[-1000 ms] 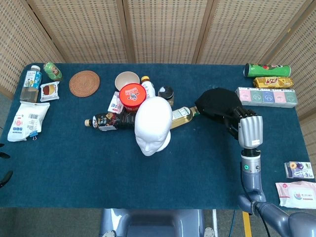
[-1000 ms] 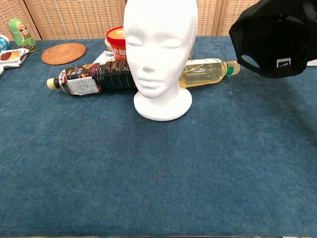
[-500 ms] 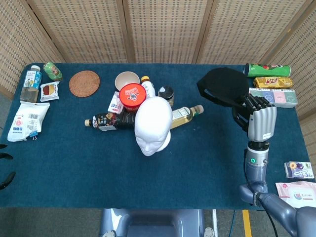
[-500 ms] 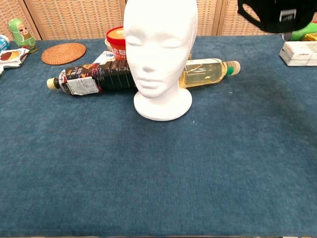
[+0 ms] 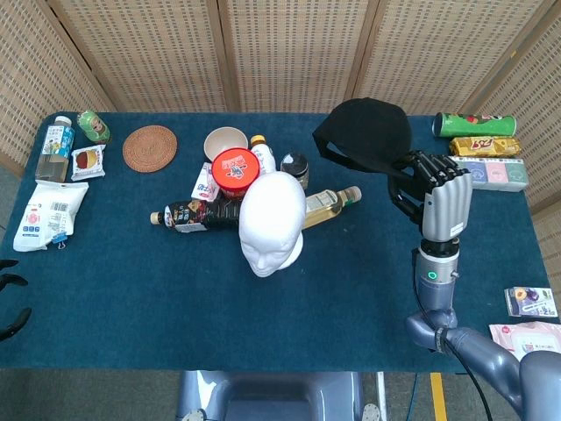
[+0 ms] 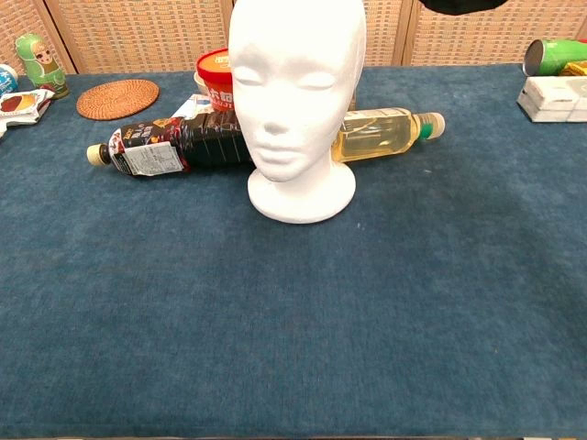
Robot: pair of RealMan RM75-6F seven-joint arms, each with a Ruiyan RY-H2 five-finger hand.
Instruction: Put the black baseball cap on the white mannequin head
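My right hand (image 5: 438,200) holds the black baseball cap (image 5: 364,134) up in the air, right of the white mannequin head (image 5: 272,221) and higher than it. In the chest view only the cap's lower edge (image 6: 463,5) shows at the top of the frame. The mannequin head (image 6: 295,101) stands upright in the middle of the blue table, facing me. Dark fingertips of my left hand (image 5: 10,298) peek in at the left edge of the head view; their pose is unclear.
Behind the mannequin lie a dark bottle (image 5: 188,214) and a yellow bottle (image 5: 329,202), with a red-lidded tub (image 5: 234,169) and bowl (image 5: 225,140). A woven coaster (image 5: 150,146) and snacks sit far left. Boxes and a green can (image 5: 475,124) line the right side.
My right hand has lifted the cap higher and carried it leftward, toward the mannequin head. In the chest view the cap has risen almost out of frame.
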